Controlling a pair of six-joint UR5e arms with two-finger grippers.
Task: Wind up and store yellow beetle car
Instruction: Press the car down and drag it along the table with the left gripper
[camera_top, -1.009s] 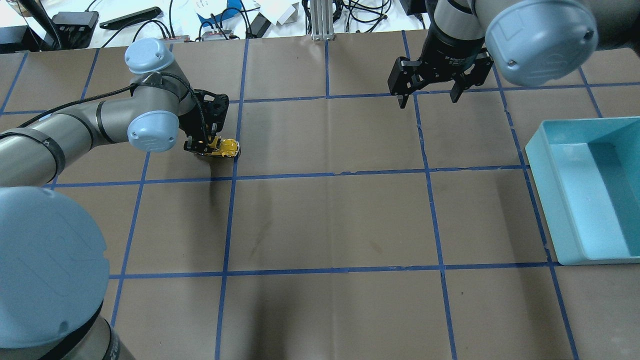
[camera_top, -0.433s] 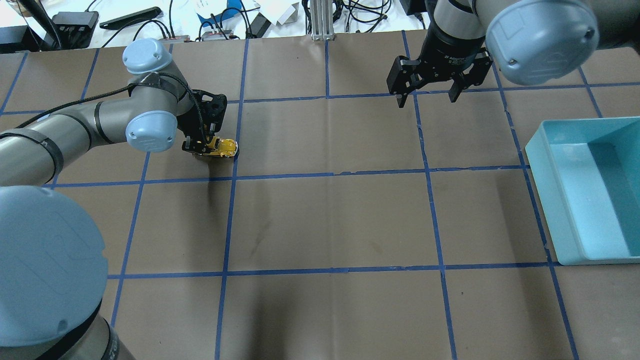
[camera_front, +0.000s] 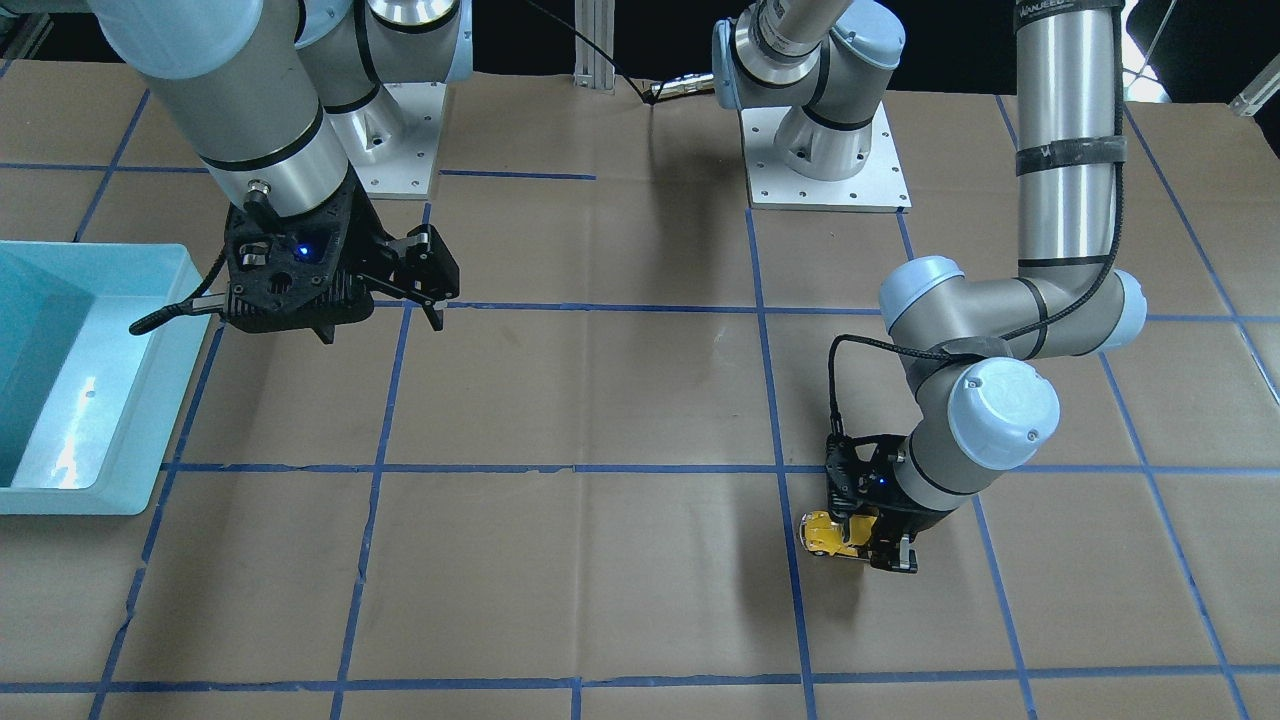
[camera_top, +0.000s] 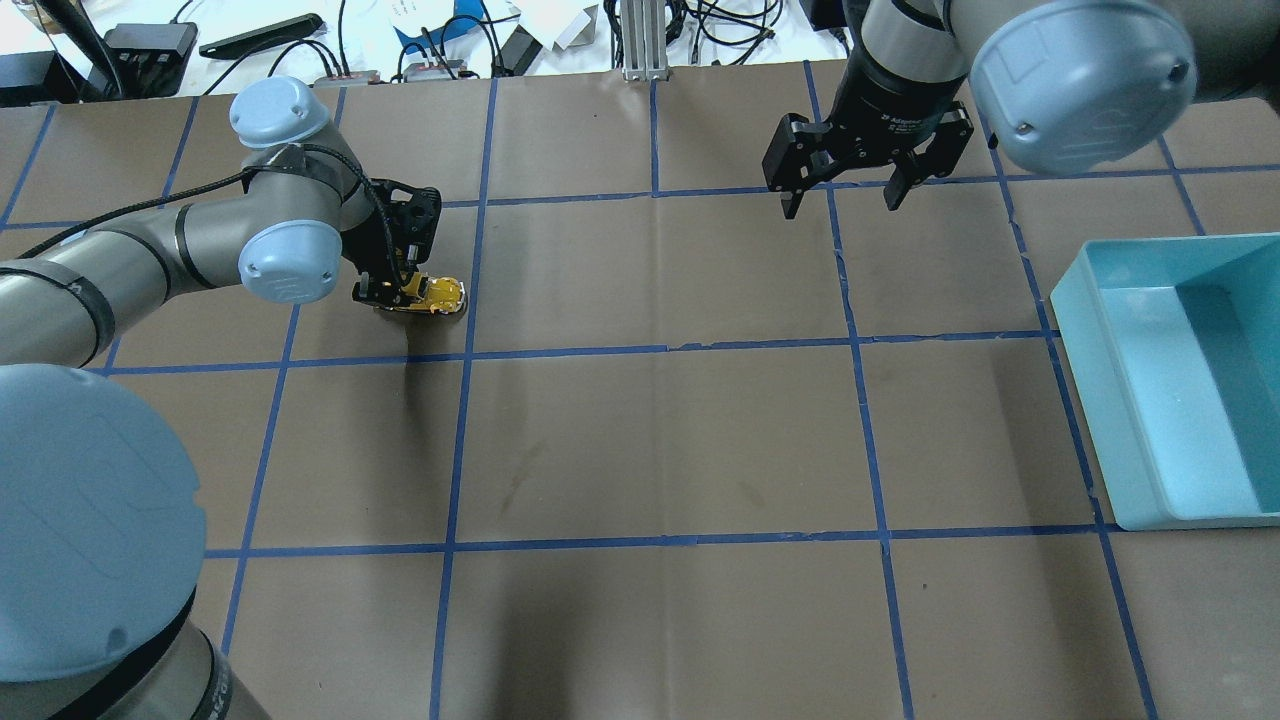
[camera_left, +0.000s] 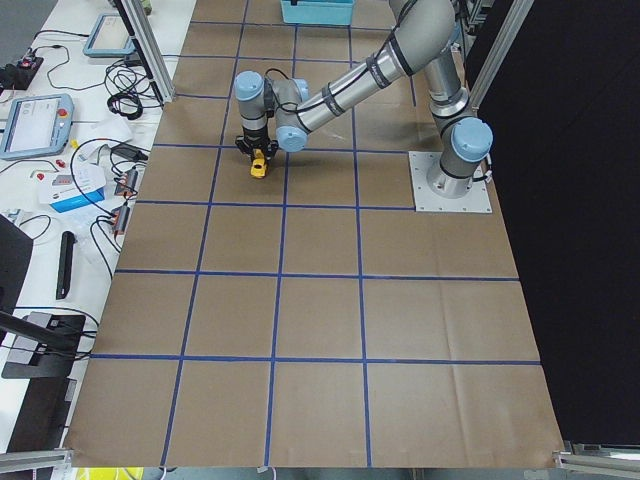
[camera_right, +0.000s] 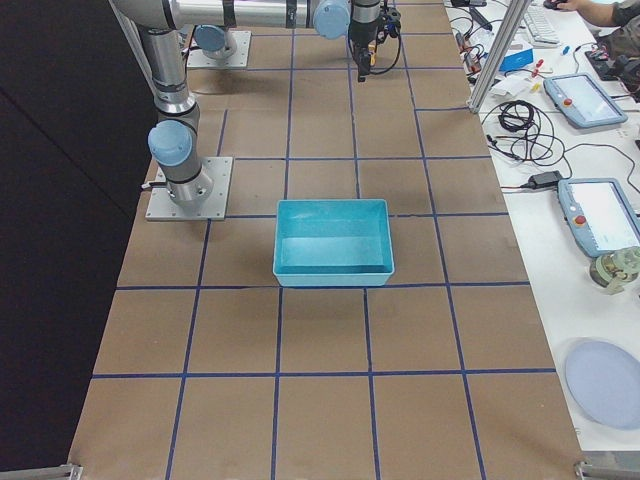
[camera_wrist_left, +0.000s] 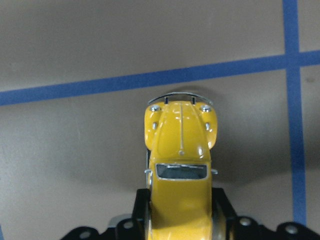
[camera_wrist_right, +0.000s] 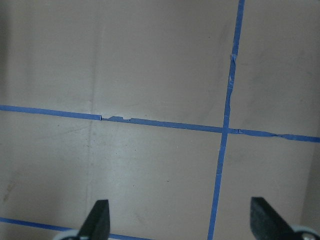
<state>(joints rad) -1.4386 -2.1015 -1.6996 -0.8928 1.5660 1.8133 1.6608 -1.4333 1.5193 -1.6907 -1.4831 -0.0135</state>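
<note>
Shifted leftward since a second ago: we see left gripper dragging tiny yellow toy beetle car tail-first across brown tape-gridded table, clamped on its rear, wheels seemingly down. We read this as pull-back winding underway. Right gripper drifted slightly left too, jaws wide, empty, hovering. Turquoise plastic bin far right, well apart from car; storing not begun.

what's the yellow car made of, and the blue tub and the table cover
Yellow beetle car: glossy painted body with sharp highlights and chrome-look bumper, likely die-cast metal, possibly plastic. Bin: smooth moulded teal plastic, soft sheen, rounded corners. Table cover: matte brown paper, by its creases and seams, gridded with blue tape.
</note>
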